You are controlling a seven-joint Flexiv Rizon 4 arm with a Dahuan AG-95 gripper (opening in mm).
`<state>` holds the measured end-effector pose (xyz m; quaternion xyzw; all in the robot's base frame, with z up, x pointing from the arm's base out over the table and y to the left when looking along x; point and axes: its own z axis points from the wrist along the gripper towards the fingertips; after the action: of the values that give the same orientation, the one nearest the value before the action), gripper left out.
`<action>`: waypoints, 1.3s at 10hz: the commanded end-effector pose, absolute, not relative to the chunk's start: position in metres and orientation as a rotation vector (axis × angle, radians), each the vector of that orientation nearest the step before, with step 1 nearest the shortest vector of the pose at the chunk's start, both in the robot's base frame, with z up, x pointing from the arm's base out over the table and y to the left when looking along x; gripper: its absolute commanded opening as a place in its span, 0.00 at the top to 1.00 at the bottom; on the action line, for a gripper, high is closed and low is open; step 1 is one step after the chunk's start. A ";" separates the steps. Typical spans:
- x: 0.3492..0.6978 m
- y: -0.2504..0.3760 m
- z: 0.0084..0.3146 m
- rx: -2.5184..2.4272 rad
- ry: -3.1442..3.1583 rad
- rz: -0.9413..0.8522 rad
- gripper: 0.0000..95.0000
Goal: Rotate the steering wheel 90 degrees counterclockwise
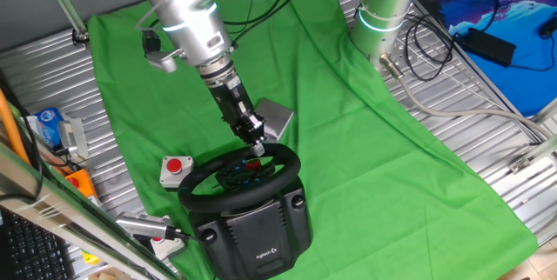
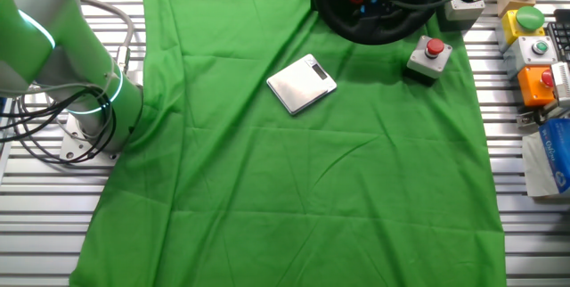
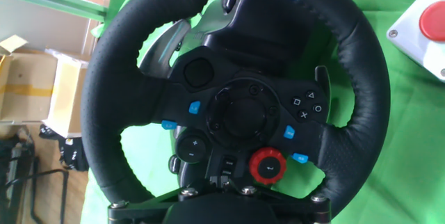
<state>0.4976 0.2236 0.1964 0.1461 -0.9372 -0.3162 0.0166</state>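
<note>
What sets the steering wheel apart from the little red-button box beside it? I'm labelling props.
The steering wheel is a black round rim on a bulky dark grey base; the button box is small, white and squarish. The wheel's hub carries many small controls; the box has one red button. Both sit on the green cloth.

The steering wheel [image 1: 241, 176] stands on the cloth [image 1: 365, 141], at its near edge in one fixed view, rim raised above its base [image 1: 257, 228]. The gripper [image 1: 257, 147] is at the rim's far side. A button box [image 1: 175, 170] sits on the cloth just left of the wheel. A flat scale [image 1: 275, 119] lies behind the wheel, near the gripper. The cloth covers the table [image 1: 487, 141]. In the other fixed view, the scale [image 2: 302, 83] lies nearer the cloth's middle than the button box [image 2: 429, 57].
</note>
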 end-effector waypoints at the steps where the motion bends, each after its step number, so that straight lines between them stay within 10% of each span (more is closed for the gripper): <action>1: 0.497 0.224 0.196 0.450 -2.921 -0.977 1.00; 13: 0.474 0.241 0.192 0.461 -2.935 -1.026 1.00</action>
<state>0.4730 0.2396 0.1938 0.1479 -0.9335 -0.3266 0.0000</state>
